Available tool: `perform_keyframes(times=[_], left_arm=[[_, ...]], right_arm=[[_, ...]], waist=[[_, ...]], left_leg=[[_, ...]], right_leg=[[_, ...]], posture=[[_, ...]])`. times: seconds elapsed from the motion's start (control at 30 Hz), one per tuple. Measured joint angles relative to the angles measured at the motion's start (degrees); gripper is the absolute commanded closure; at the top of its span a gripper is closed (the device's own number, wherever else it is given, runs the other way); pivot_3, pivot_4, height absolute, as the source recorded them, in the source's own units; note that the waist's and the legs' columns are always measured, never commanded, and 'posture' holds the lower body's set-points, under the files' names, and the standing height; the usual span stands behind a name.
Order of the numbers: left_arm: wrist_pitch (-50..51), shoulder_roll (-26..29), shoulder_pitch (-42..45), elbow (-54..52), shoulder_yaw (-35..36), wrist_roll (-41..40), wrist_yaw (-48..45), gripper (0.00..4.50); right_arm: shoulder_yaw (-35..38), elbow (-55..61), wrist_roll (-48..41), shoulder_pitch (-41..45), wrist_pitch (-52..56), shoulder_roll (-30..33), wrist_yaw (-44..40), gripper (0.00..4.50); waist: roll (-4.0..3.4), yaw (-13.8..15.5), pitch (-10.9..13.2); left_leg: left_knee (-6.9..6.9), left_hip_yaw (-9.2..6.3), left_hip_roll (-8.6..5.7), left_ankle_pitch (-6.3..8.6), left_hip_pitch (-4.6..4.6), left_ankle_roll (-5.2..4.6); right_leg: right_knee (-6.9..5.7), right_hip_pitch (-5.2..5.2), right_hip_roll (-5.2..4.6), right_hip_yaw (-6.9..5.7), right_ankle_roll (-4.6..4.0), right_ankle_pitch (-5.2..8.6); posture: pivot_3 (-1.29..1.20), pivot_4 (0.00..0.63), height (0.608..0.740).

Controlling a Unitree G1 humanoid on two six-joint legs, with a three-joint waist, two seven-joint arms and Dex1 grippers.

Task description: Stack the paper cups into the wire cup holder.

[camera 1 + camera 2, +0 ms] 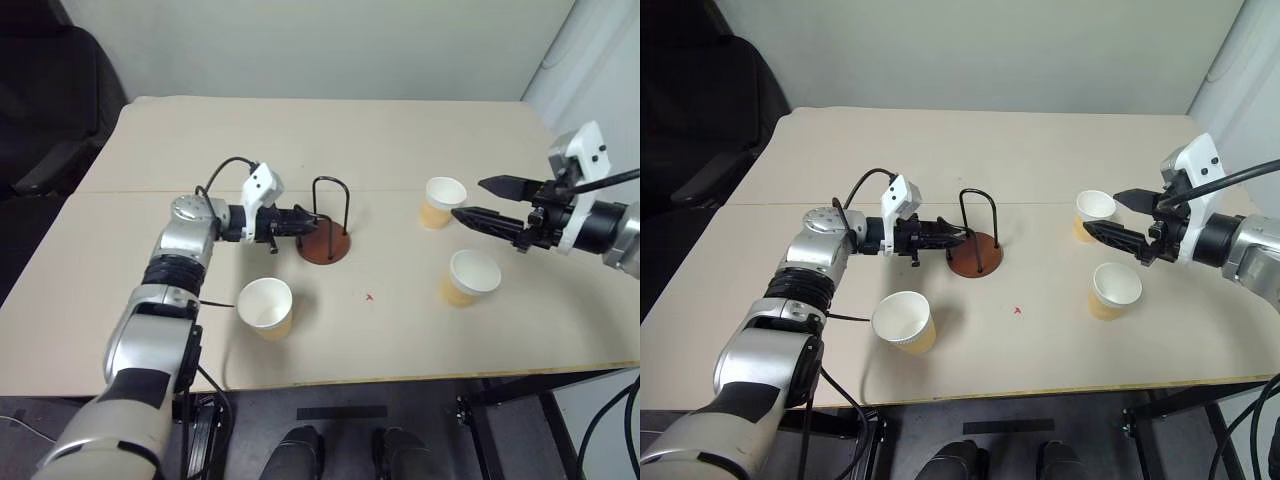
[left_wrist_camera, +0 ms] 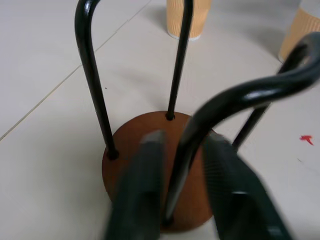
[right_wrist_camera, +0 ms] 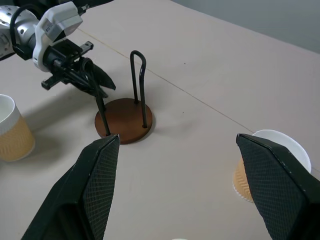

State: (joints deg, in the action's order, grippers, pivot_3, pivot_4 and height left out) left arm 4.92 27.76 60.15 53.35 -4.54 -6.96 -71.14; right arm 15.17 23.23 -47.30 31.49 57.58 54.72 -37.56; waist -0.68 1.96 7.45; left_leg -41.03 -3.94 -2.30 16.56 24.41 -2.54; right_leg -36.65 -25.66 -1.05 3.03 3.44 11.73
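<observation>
No cup is in the wire cup holder [image 1: 326, 240] yet, so the stacking itself has not begun. The holder stands near the middle of the table [image 1: 300, 150], its brown base bare between the two black wire loops.

The three paper cups all stand upright on the table, mouth up, each one apart from the others. Taking the holder as the centre of the clock in the head view, the near cup [image 1: 266, 306] stands at about 7 o'clock, close to the front edge. The far cup [image 1: 443, 201] is at about 2 o'clock, well apart from the holder. The third cup [image 1: 471, 277] is at about 4 o'clock, also well apart.

The left gripper [image 2: 182, 170] is at the holder, on its 9 o'clock side. Its two fingers are still closing around the near wire loop, which runs up between them in the left wrist view; the gap is still clearly wider than the wire. I judge that it is about to hold the holder steady, or to shift it, before the cups go in.

The right gripper [image 1: 487, 204] hovers above the table, fingers spread wide and holding nothing. It is between the far cup and the third cup, just beside the far one and not touching it.

What is left, as I judge it: the whole task. Each of the three cups must be picked up and lowered between the loops, one into another.
</observation>
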Motion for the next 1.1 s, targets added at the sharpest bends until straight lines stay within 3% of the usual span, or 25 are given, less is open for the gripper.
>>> perform_keyframes(times=[0.03,0.43,0.73,1.1], left_arm=[[-0.19,-0.25,0.03,0.28,0.32,-0.14,0.41,4.46],[0.54,-2.87,0.23,-0.21,1.21,-0.43,0.75,4.46],[4.84,-4.22,0.35,-10.60,-1.60,-1.78,-8.50,4.46],[4.75,-4.10,1.62,-13.50,-5.89,-1.64,-17.49,4.46]], right_arm=[[0.00,0.00,0.13,-0.12,-0.05,-0.02,0.03,0.72],[0.02,0.15,0.30,-1.65,-0.31,-0.05,0.23,0.72],[0.98,1.46,-0.03,-3.06,-0.14,1.82,-0.71,0.72],[12.26,6.02,-8.16,-10.02,6.38,9.23,-4.62,0.72]], waist=[[0.00,0.00,0.00],[0.00,0.15,0.00],[0.00,0.52,0.00],[0.00,0.85,0.00]], left_leg=[[0.00,0.01,0.00,0.00,-0.01,0.00],[-0.01,0.03,0.00,0.00,-0.01,0.00],[-0.01,0.04,-0.01,0.00,-0.01,0.00],[-0.01,0.07,0.00,0.00,-0.04,0.00]], right_leg=[[-0.01,0.00,0.00,0.00,0.00,0.00],[-0.03,0.00,0.00,0.02,0.00,0.00],[-0.03,0.01,0.00,0.03,0.00,0.00],[-0.06,0.07,-0.03,0.06,0.03,0.02]], posture=[[0.00,0.150,0.740],[0.00,0.150,0.740],[0.00,0.150,0.740],[0.00,0.150,0.740]])
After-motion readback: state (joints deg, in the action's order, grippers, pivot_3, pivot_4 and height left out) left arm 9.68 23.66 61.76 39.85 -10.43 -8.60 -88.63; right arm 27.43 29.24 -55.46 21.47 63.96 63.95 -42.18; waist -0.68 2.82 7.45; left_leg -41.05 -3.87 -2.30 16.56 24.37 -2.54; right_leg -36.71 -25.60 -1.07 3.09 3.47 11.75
